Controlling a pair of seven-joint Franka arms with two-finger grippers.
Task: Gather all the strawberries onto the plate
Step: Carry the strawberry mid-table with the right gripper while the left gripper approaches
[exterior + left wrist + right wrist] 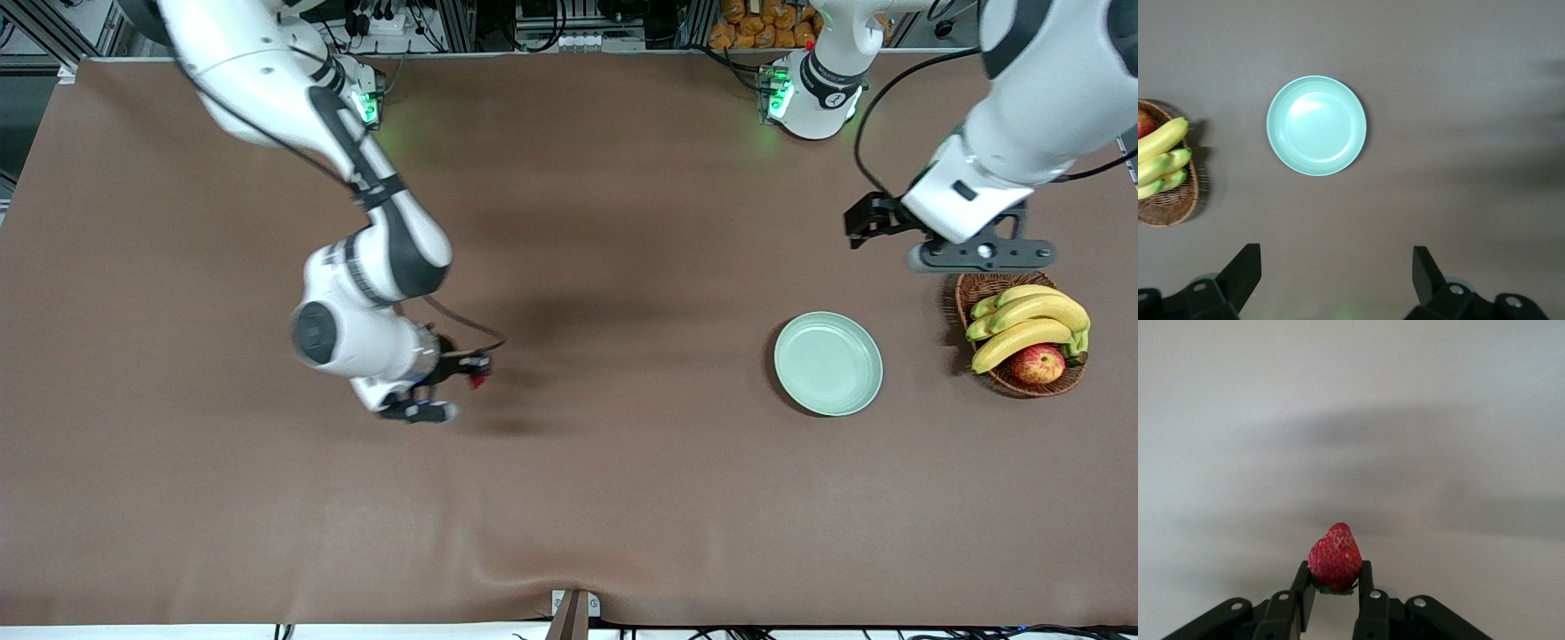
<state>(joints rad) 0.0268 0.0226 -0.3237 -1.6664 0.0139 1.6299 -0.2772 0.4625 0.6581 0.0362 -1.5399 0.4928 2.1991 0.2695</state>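
Between the two fingers of the right gripper (1333, 587) sits one strawberry (1335, 558), pinched at its lower part near the green cap, with the red tip standing out past the fingertips; in the front view the same berry (477, 380) shows as a small red spot at the gripper's end, above the bare brown table (569, 498) toward the right arm's end. The mint-green plate (829, 363) lies well apart from these fingers, toward the left arm's end, and it has nothing in it; I see no other strawberries in any view. To do this step well, I think the right arm should carry the berry level and slowly until the fingers hang over the plate's middle, lower close to its surface, and only then release, so the berry does not roll over the rim. The left gripper (1337, 275) is moving with its fingers spread wide and holding nothing, over the table beside the wicker basket (978, 293) of bananas (1031, 324) and an apple (1037, 364). No brand, label or writing can be read.
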